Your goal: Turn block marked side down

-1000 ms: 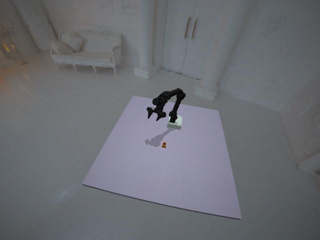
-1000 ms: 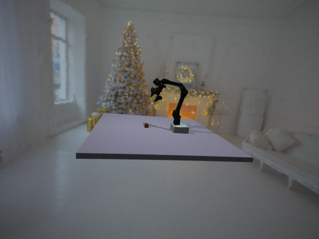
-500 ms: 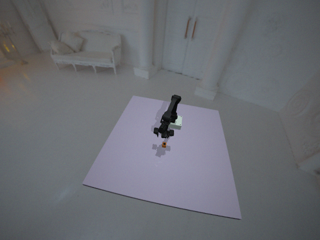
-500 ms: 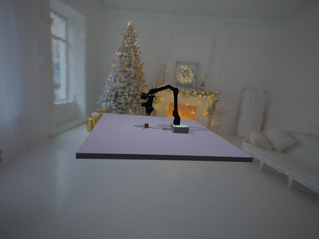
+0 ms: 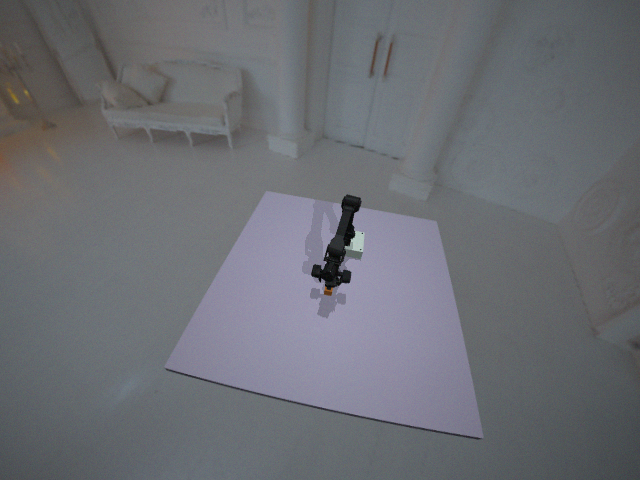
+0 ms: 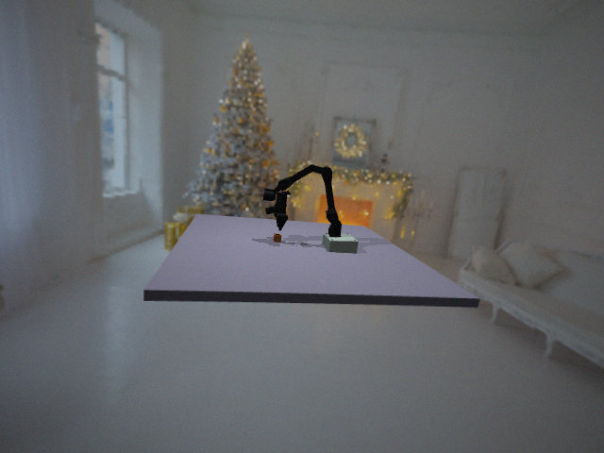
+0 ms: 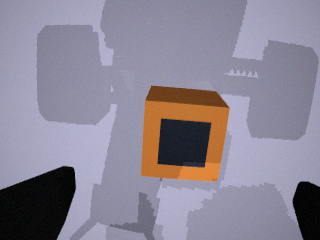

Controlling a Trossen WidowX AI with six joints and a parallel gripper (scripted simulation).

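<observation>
The small orange block rests on the lilac table. Its dark square mark faces up in the wrist view. My gripper is open and empty and points down, a little above the block. In the wrist view the block lies between and slightly ahead of the two widely spaced black fingertips, touching neither. In the top view the gripper partly covers the block. The block's underside is hidden.
The arm's pale green base stands on the table behind the block in the top view, and to its right in the exterior view. The arm's shadow falls around the block.
</observation>
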